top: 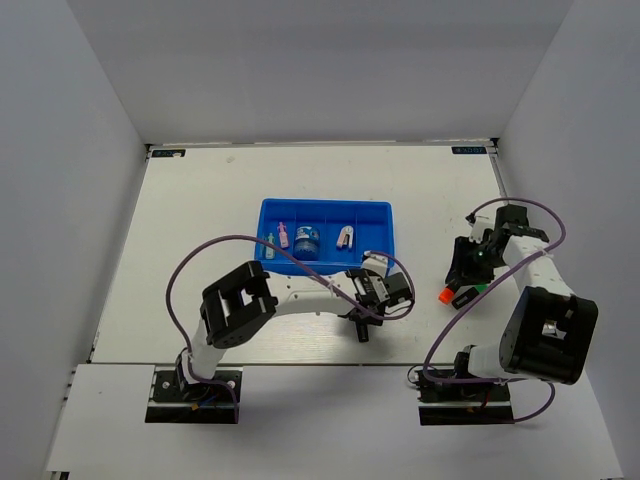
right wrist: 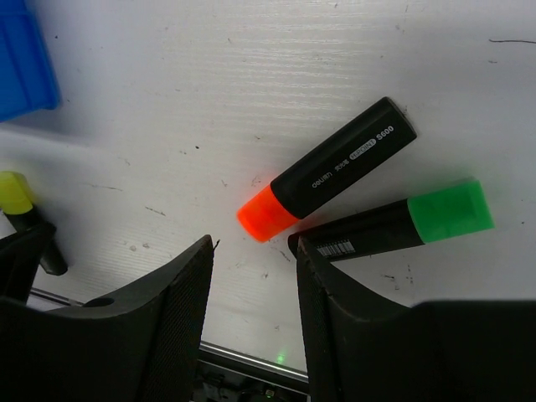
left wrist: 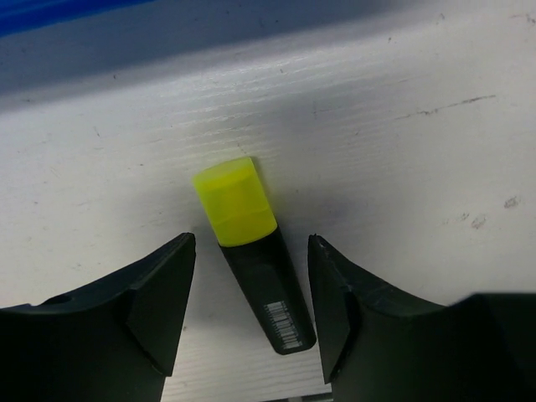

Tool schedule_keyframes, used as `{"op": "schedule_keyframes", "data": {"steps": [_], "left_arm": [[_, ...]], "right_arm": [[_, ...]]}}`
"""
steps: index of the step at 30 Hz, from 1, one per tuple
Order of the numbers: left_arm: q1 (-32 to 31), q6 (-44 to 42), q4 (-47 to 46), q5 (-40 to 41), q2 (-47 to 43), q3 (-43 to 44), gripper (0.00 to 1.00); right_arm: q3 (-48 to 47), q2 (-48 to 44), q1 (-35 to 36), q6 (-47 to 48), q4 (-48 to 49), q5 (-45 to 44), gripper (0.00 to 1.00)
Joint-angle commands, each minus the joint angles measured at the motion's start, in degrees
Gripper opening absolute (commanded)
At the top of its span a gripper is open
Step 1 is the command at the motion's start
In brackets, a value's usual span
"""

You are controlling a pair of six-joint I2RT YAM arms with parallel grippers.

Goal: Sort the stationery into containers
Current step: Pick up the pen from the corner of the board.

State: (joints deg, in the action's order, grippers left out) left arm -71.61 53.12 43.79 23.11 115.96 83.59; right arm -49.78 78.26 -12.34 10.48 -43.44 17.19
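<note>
The blue tray (top: 380, 215) holds a pale-green pen (top: 272, 240), a pink pen (top: 284, 235), a blue-white roll (top: 307, 238) and, in a separate compartment, a white piece (top: 345, 236). My left gripper (top: 361, 324) is open just in front of the tray. In the left wrist view its fingers (left wrist: 167, 285) straddle a yellow-capped highlighter (left wrist: 260, 276) lying on the table, with gaps on both sides. My right gripper (top: 470, 264) is open and empty. The orange-capped highlighter (right wrist: 335, 172) and the green-capped highlighter (right wrist: 402, 222) lie just beyond its fingertips (right wrist: 314, 268).
The tray's corner (right wrist: 25, 67) shows at the upper left of the right wrist view, with the yellow highlighter (right wrist: 17, 197) at the left edge. The orange (top: 447, 294) and green (top: 472, 290) highlighters lie near the table's front right. White walls enclose the table.
</note>
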Motion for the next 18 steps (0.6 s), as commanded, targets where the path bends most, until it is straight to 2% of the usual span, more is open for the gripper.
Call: {"op": "schedule_keyframes", "data": {"steps": [1,3,7,11,12,13,17,18], "left_arm": [[-1.8,6.5,-0.6,3.6,0.5,0.2,0.65],[-2.2,8.3,-0.3,5.1,1.0,-0.3,0.65],[-2.8,10.5,-0.4,5.6,2.6,-1.5,0.54],[-4.1,10.0,0.1,5.6,2.3,-1.6,0.07],[-4.6,9.0,0.3,5.9,1.6,-1.2,0.03],[-5.8,8.5,0.8,7.0,0.6,-0.8,0.01],[-7.8,1.5,5.0,8.9,-1.5,6.1,0.01],[-7.8,0.6,5.9,9.1,-1.7,9.3,0.01]], "right_arm": [[-0.2,-0.8,-1.1,-0.2,0.2,3.7,0.48],[-0.6,-1.4,-1.8,-0.3,0.0,4.8,0.48],[-0.5,-1.6,-2.7,0.1,-0.3,6.0,0.48],[-0.7,-1.5,-3.9,0.2,-0.9,7.6,0.48],[-0.6,-1.8,-4.4,0.1,-1.0,7.8,0.48],[-0.7,-1.7,-4.5,0.2,-1.1,8.3,0.48],[-0.6,-1.8,-5.2,0.5,-1.1,9.2,0.48],[-0.8,-1.8,-5.4,0.6,-1.3,9.4,0.54]]}}
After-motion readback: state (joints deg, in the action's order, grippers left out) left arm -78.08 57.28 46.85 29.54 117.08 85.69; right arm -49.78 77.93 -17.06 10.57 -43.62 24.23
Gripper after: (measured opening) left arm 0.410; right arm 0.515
